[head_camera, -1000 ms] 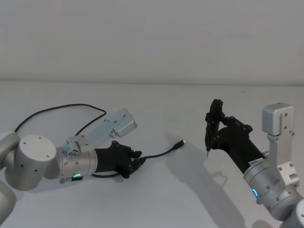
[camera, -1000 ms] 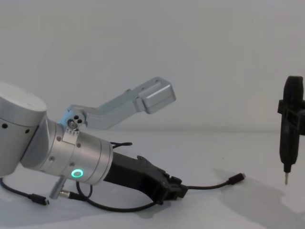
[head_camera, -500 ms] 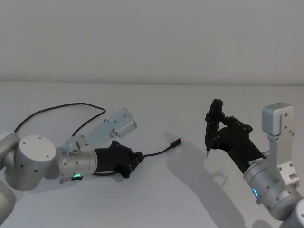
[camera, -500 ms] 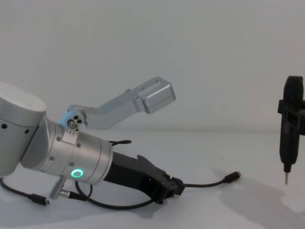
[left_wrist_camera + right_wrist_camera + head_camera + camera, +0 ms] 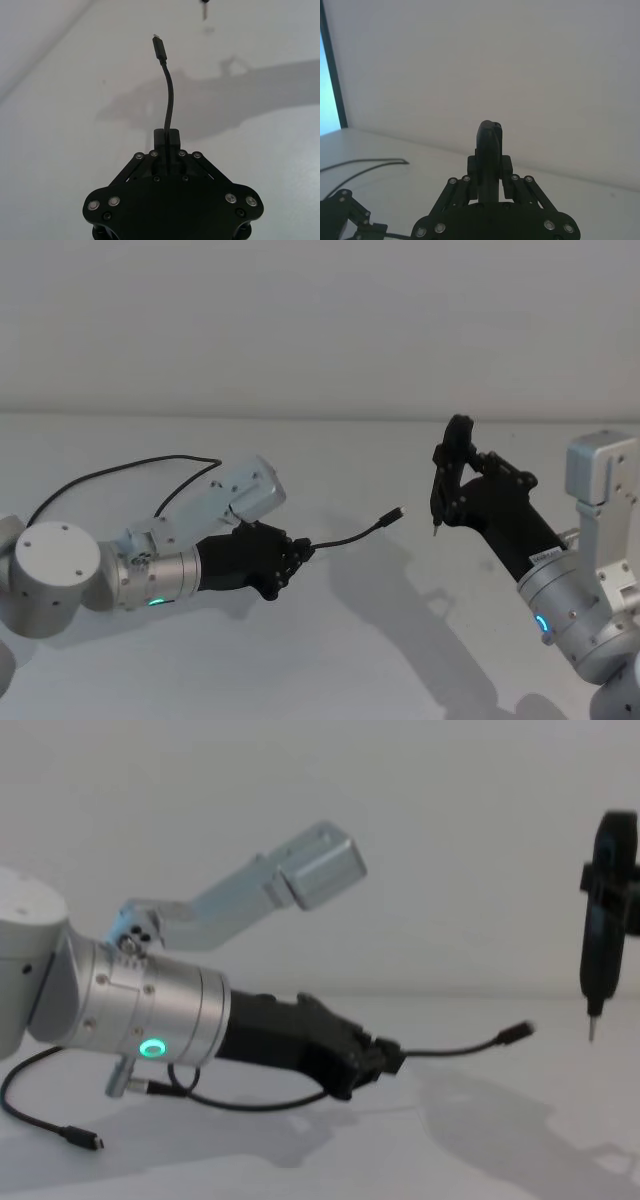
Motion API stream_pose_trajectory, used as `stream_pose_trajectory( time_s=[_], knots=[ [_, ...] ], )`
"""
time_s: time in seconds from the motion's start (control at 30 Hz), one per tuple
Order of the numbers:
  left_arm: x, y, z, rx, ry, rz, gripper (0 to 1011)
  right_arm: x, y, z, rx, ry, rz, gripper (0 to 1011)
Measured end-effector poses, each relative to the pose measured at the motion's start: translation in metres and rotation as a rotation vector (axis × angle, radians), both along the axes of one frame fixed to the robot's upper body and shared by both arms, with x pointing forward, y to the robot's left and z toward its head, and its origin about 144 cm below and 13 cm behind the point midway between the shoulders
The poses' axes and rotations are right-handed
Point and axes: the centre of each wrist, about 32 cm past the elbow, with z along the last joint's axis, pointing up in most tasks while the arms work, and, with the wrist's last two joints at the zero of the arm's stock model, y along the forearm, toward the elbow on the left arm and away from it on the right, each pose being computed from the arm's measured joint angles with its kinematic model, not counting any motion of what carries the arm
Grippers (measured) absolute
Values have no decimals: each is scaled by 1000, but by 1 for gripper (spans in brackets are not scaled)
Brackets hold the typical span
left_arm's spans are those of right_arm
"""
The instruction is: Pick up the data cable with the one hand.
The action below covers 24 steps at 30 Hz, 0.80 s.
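My left gripper (image 5: pixel 296 552), the one hand with a green ring on its silver wrist, is shut on the data cable (image 5: pixel 350 535) and held just above the white table. The thin black cord juts forward from between the fingers (image 5: pixel 166 136) and ends in a small plug (image 5: pixel 159 47) with a silver tip, hanging in the air (image 5: pixel 518 1033). Behind the gripper the cord sags under the wrist (image 5: pixel 250 1102). My right gripper (image 5: pixel 447 480) is raised at the right, shut on a slim upright black tool (image 5: pixel 598 920) with a pointed tip, apart from the plug.
The cable's slack loops over the table at the back left (image 5: pixel 120 468), and its other plug (image 5: pixel 85 1140) lies near the front left. A silver bracket (image 5: pixel 310 865) sticks up from the left wrist. A plain wall stands behind the table.
The left gripper has risen off the table with the cable, so the plug end now hangs higher and farther right. The right gripper and its tool have also moved up a little.
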Motion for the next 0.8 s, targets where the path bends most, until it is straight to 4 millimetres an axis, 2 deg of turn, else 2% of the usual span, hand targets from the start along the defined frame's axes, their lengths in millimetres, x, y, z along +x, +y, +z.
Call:
stream_pose_trajectory(
  time_s=[0.4,0.8],
  knots=[
    [-9,7,22,-74,-105,-83,39,2,1,22,6,-92,17,275],
    [-13,10,30,-101,-146,-116,40,4,-3,38,-14,-159,14,274]
  ],
)
